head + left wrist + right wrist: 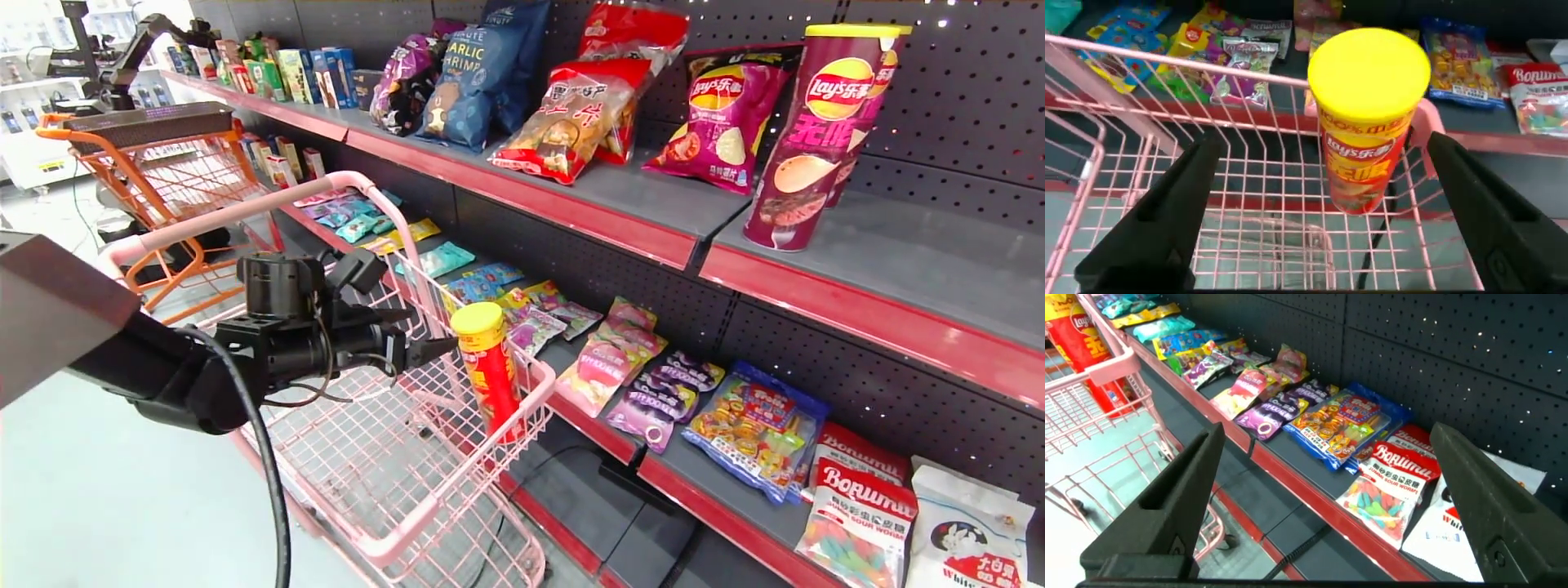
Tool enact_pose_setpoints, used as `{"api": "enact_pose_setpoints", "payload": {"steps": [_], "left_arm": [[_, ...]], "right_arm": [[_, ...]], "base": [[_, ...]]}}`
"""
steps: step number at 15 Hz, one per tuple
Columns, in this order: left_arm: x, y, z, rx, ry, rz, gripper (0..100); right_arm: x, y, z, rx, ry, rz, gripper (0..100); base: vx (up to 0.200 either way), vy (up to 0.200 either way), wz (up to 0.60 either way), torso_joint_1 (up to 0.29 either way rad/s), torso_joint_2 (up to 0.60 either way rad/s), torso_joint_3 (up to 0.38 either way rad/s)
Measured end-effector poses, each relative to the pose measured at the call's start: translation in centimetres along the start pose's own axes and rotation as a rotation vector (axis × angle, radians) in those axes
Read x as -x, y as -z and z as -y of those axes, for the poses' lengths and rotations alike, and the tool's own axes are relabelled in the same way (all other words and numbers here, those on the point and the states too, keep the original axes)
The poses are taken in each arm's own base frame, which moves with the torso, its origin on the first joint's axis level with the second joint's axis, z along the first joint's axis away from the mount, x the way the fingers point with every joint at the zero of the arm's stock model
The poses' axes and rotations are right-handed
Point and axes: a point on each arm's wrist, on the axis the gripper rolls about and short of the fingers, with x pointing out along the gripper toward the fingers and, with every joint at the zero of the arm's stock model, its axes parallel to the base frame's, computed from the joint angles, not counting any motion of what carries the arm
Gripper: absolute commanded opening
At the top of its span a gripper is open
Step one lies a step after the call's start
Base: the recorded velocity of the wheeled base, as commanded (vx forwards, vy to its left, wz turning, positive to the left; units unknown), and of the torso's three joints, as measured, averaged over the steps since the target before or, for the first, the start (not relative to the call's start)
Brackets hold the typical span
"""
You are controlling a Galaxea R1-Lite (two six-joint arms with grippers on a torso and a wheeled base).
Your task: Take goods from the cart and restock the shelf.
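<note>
Spanning two tiers, red-edged shelf point(645, 200) stocked with snack bags, pink wire cart point(384, 531) just beside it, left gripper point(426, 331) spread wide, facing red yellow-lidded chip canister point(490, 367) upright in cart's shelf-side corner, right gripper point(1323, 449) spread wide above lower tier.

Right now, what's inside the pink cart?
One red chip can with a yellow lid, upright in the pink cart's shelf-side corner. The left pincer and arm cover part of the basket floor.
</note>
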Motion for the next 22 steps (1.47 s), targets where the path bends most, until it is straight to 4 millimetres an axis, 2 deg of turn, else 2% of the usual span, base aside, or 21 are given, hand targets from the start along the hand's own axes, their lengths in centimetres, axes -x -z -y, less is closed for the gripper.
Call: {"api": "enact_pose_setpoints", "payload": {"steps": [4, 11, 22], "left_arm": [[-2.3, 1.3, -0.3, 0.01, 0.022, -0.028, 100], [-6.7, 0.1, 2.1, 0.048, 0.094, 0.01, 100], [-7.4, 1.3, 2.6, 0.061, 0.09, -0.029, 100]], "right_arm": [[0.0, 0.0, 0.0, 0.001, 0.0, 0.0, 100], [0.0, 0.0, 0.0, 0.009, 0.0, 0.0, 100], [0.0, 0.0, 0.0, 0.009, -0.002, 0.0, 100]], "base": [[0.0, 0.0, 0.0, 0.0, 0.0, 0.0], [0.0, 0.0, 0.0, 0.0, 0.0, 0.0], [0.0, 0.0, 0.0, 0.0, 0.0, 0.0]]}}
